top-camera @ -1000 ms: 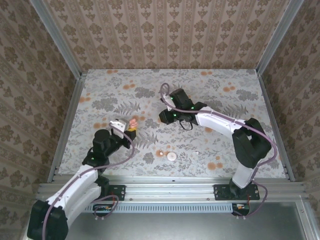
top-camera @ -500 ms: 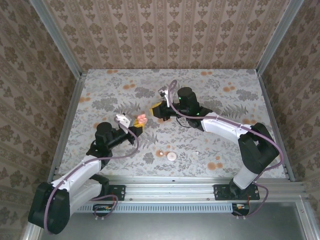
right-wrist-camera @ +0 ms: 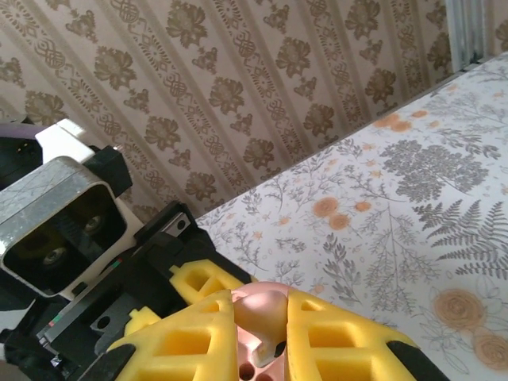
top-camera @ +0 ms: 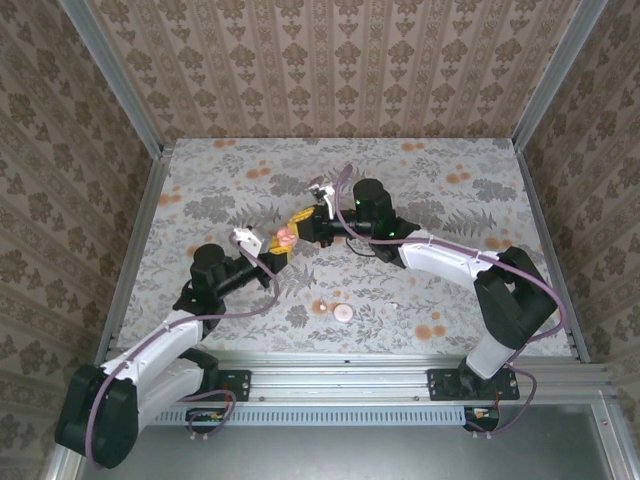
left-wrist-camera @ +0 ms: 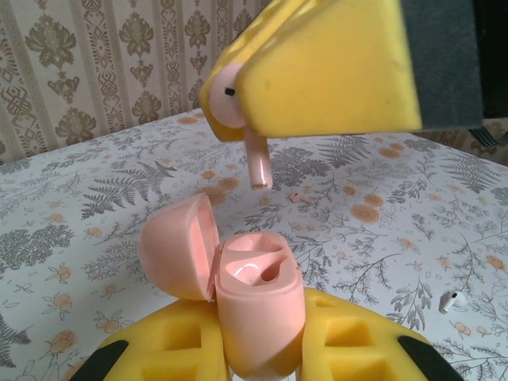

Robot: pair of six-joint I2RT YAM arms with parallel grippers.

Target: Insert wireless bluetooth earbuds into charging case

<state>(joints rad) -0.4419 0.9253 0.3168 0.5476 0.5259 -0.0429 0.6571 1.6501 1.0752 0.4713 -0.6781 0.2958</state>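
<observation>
My left gripper (left-wrist-camera: 262, 345) is shut on the charging case (left-wrist-camera: 258, 305), a salmon-pink case held upright between yellow foam pads. Its lid (left-wrist-camera: 178, 246) hangs open to the left and the moulded wells show. Just above it, my right gripper (right-wrist-camera: 266, 337) is shut on one of the wireless bluetooth earbuds (right-wrist-camera: 266, 313), a pale pink piece. The earbud's stem (left-wrist-camera: 258, 163) points down over the case, a short gap above the wells. In the top view both grippers meet mid-table: left gripper (top-camera: 277, 250), case (top-camera: 285, 238), right gripper (top-camera: 298, 222).
A small white earbud-like piece (left-wrist-camera: 452, 300) lies on the floral cloth to the right. A pale round piece (top-camera: 343, 312) lies near the front beside an orange printed spot. Patterned walls and metal rails (top-camera: 135, 250) enclose the table.
My right gripper has swung left with the earbud and now hangs over the case. My left gripper has carried the open case a little to the right and up toward it.
</observation>
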